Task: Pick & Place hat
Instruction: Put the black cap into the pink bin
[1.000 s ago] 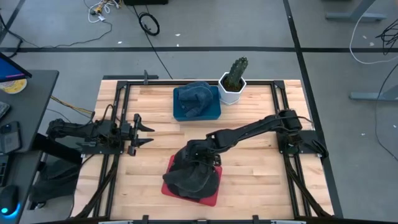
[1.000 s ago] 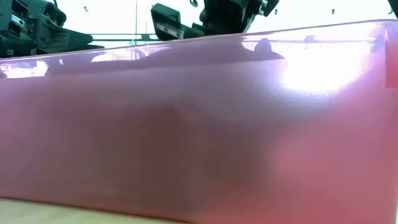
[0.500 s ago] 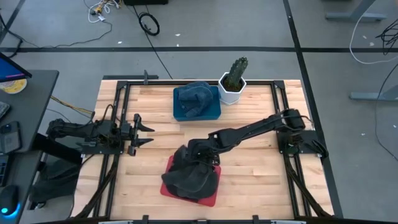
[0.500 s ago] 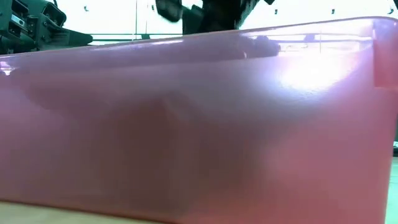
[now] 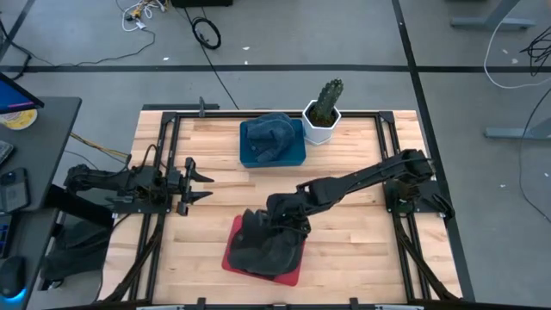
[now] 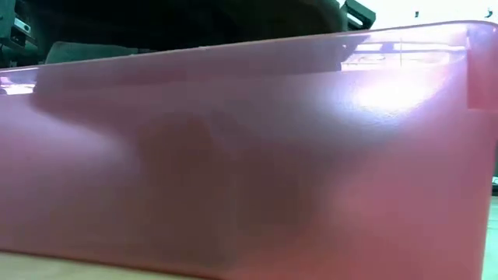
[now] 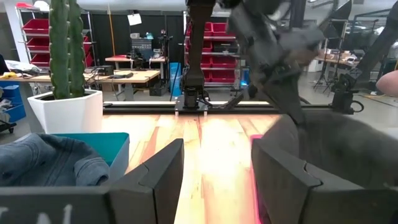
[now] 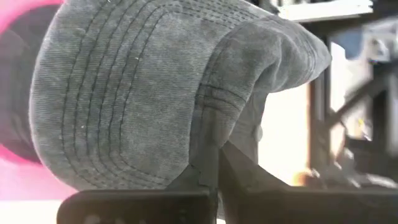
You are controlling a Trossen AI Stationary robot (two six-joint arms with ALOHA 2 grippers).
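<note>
A dark grey hat [image 5: 265,248] hangs over the red bin [image 5: 229,258] near the table's near edge; in the low view the bin's pink wall [image 6: 249,163] fills the picture, with the hat's dark mass above its rim. My right gripper [image 5: 285,219] reaches in from the right and is shut on the hat [image 8: 124,93]. My left gripper [image 5: 196,182] waits open at the table's left side, its fingers [image 7: 155,180] pointing right toward the hat [image 7: 339,146]. My right gripper pinches a fold of the hat's cloth [image 8: 214,152] between its two fingers, beside the stitched brim. The fingers come from the table's far right, slanting down. The hat hangs away from the fingers and its body is lifted above the red bin.
A blue bin [image 5: 295,156] holding a blue hat [image 5: 269,133] sits at the far middle of the table. A cactus in a white pot [image 5: 323,112] stands right beside it. Black frame rails [image 5: 164,224] run along the left and right sides.
My right gripper has moved up and a little toward the table's near right, still shut on the hat. The hat has been drawn upward; in the low view its dark mass now covers the space above the bin's rim.
</note>
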